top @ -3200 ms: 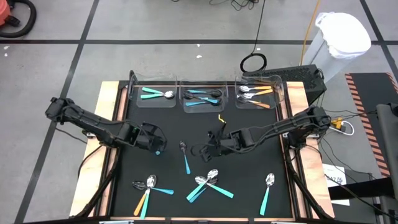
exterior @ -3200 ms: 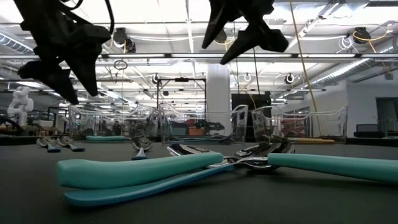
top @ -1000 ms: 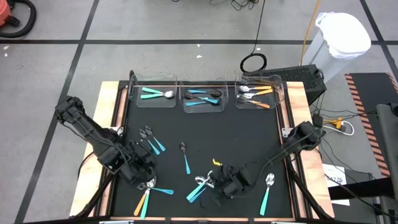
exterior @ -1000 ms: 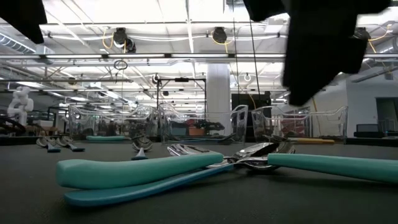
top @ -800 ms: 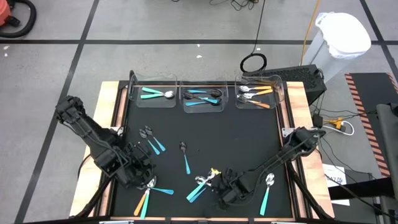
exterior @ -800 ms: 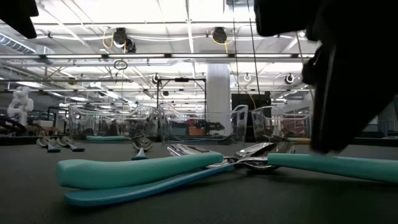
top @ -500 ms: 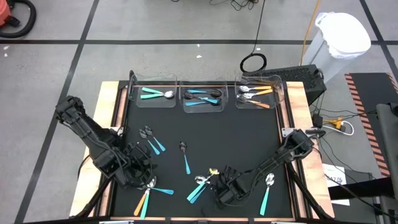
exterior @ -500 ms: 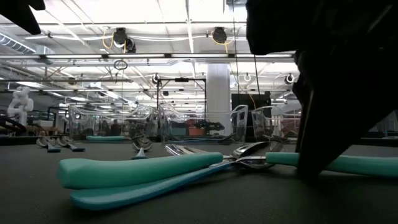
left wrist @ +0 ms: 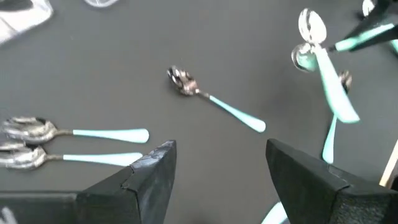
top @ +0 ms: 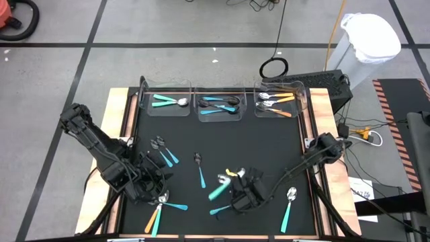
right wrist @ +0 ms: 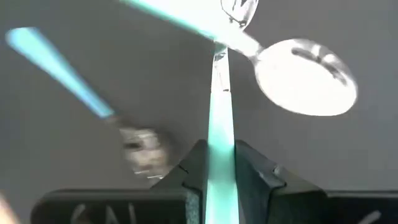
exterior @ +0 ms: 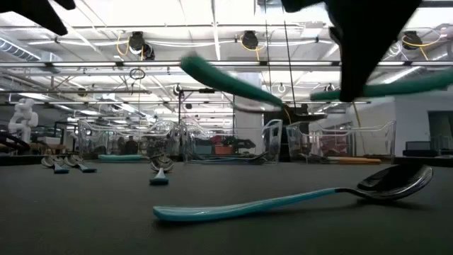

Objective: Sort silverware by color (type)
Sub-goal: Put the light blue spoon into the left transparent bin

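My right gripper [top: 234, 189] hangs above the near middle of the black mat, shut on a teal-handled utensil [right wrist: 217, 93]. A second teal-handled spoon [right wrist: 305, 78] crosses it near the heads and is off the mat with it [exterior: 226, 79]. Under them a light-blue spoon [exterior: 283, 202] lies flat on the mat. My left gripper [left wrist: 221, 168] hovers open over the near left of the mat [top: 160, 180], close to two light-blue spoons [left wrist: 74, 144] lying side by side and touching nothing. My right gripper pinches the teal handle [right wrist: 219, 163] between its two fingers, which come from above and point steeply down. The utensil is lifted clear of the mat, and its handle [exterior: 396, 86] is nearly level. How the second teal spoon stays up cannot be made out.
Three clear trays stand along the far edge, holding teal [top: 168, 101], light-blue [top: 220, 105] and orange [top: 277, 102] utensils. More silverware lies loose: one spoon mid-mat [top: 199, 171], an orange and light-blue group [top: 160, 207] near left, a teal spoon [top: 289, 205] near right.
My right gripper came down to the pile of teal utensils at the near middle, shut on a handle and rose. Two teal utensils have left the mat. The light-blue spoon that lay under them stays behind, turned about.
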Tool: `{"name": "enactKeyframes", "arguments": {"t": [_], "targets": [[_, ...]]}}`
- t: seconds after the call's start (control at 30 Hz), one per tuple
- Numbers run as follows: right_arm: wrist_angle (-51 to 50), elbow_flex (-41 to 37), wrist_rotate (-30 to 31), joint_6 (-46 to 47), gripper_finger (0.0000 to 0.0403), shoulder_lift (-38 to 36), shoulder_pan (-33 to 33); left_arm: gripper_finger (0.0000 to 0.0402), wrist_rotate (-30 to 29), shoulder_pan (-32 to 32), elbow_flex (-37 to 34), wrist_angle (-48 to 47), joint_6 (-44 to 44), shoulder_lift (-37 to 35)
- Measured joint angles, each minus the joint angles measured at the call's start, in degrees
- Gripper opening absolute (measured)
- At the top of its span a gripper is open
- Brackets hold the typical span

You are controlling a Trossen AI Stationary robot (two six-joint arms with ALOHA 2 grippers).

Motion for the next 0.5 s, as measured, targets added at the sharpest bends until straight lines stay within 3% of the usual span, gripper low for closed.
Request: {"name": "enactKeyframes", "arguments": {"t": [0.13,0.23,0.5], "targets": [[-6.39,4.36,0.86,-7.35,0.0047,-0.08,-1.5,0.0249,-1.34,1.15,0.0,0.17,0.28,0.0],[-7.16,5.13,-7.34,-11.7,0.0047,-0.03,-3.19,0.0249,-1.4,2.27,0.0,0.43,2.44,0.0],[-3.63,5.2,-31.37,-9.66,0.0053,0.08,-8.19,0.0249,-1.45,5.73,0.0,7.99,10.83,0.0]]}}
